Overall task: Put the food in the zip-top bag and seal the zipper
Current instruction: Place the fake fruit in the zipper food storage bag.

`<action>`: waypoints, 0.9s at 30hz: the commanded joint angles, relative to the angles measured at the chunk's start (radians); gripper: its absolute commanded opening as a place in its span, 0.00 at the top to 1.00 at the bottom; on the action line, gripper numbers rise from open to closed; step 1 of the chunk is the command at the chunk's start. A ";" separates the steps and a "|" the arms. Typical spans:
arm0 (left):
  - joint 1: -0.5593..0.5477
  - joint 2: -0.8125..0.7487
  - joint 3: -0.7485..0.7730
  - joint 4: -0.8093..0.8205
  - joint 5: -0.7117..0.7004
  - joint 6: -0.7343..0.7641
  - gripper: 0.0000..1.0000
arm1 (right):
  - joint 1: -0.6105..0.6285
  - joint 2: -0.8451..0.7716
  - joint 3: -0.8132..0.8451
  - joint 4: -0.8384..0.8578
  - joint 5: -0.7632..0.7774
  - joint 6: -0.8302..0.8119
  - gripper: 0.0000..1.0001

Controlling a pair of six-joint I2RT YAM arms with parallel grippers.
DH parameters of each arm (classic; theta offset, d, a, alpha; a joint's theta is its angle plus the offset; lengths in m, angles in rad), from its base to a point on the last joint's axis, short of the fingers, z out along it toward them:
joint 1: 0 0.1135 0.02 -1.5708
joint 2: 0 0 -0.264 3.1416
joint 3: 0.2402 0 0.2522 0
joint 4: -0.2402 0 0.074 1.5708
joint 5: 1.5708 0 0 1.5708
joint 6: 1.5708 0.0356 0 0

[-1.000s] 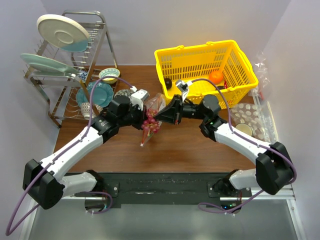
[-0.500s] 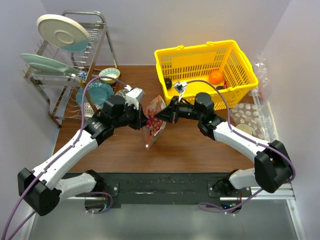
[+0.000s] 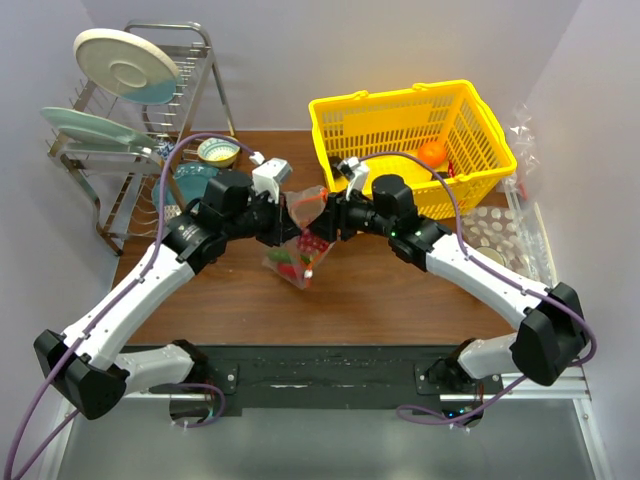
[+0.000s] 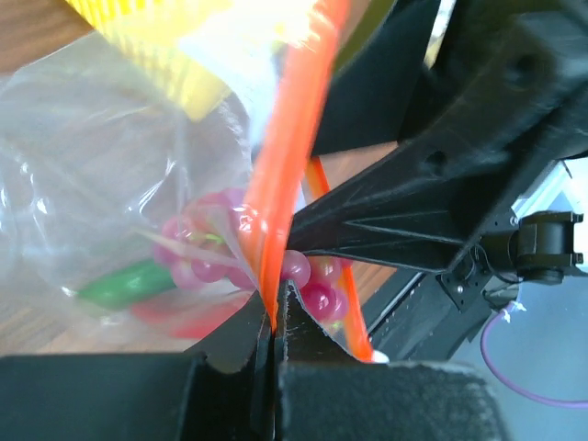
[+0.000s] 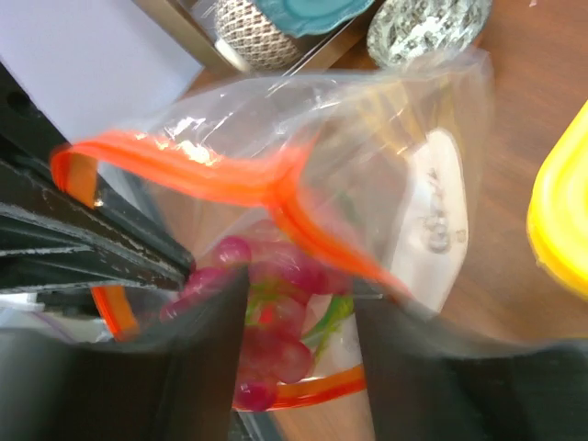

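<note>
**Q:** Where is the zip-top bag?

**A:** It hangs over the middle of the wooden table (image 3: 380,290), just left of the yellow basket (image 3: 470,120). The clear zip-top bag (image 3: 280,262) sits between the two claws, mouth upward.

**Q:** What are the claws doing?

**A:** The left gripper (image 4: 276,317) has its fingers pressed together, pinching the red-orange zipper (image 4: 294,138). The right gripper (image 5: 299,294) has its fingers spread apart, with the bag's side between them. The blur hides whether they touch the plastic.

**Q:** And the food?

**A:** An orange (image 3: 432,153) lies in the basket's far right corner. Dark red grapes (image 5: 276,312) and a long green vegetable (image 4: 124,287) lie inside the bag.
</note>
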 commanded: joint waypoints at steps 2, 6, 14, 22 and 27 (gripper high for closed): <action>0.003 0.003 0.054 -0.043 0.001 -0.006 1.00 | 0.049 -0.026 0.115 -0.077 0.081 -0.040 0.39; 0.003 0.003 0.057 -0.071 -0.050 -0.006 1.00 | 0.051 -0.049 0.170 -0.178 0.121 -0.057 0.41; 0.003 -0.003 0.068 -0.094 -0.120 -0.003 1.00 | 0.049 -0.040 0.316 -0.431 0.215 -0.096 0.51; 0.004 0.012 0.131 -0.138 -0.223 0.052 1.00 | 0.054 -0.021 0.313 -0.512 0.235 -0.119 0.49; 0.003 0.060 0.203 -0.242 -0.474 0.115 1.00 | 0.051 0.014 0.455 -0.623 0.356 -0.178 0.50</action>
